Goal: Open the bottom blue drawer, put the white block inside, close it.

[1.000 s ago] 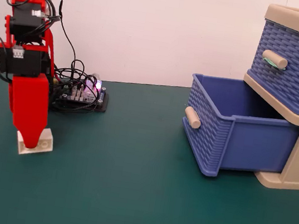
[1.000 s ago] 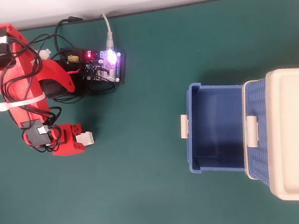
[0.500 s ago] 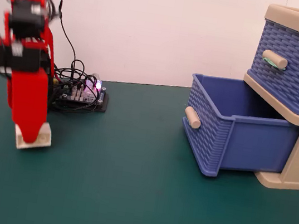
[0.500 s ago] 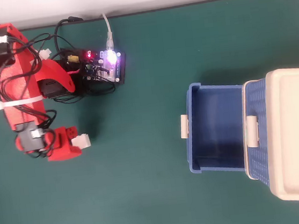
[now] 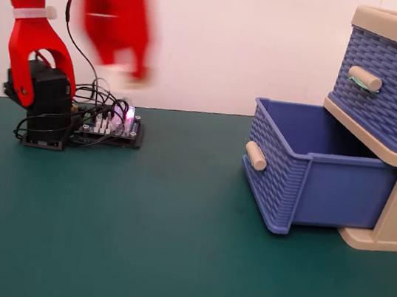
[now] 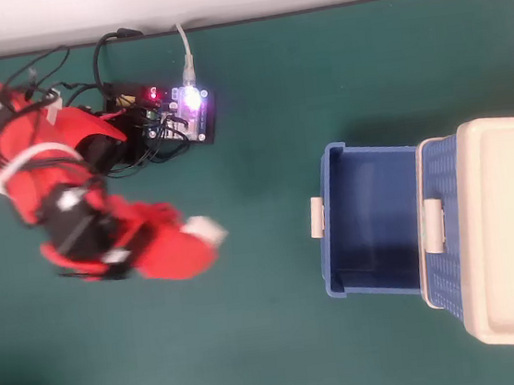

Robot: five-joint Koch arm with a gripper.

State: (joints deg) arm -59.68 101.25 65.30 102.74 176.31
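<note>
Although motion blur smears it, we make out the white block as a pale patch at the tip of the gripper in the overhead view, raised above the green worktop; in the fixed view the gripper hangs high against the white wall, its tip too blurred for us to pick out the block. We cannot tell how far the jaws stand apart, though the block sits right at the tip, seemingly held there.

We see the bottom blue drawer pulled out of the beige cabinet at the worktop's right edge, its beige handle facing the arm and its interior bare. The upper blue drawer stays in, its handle marked with green.

Near the worktop's far left corner the red arm's base stands beside a lit circuit board with tangled cables. Open green surface lies between gripper and drawer.
</note>
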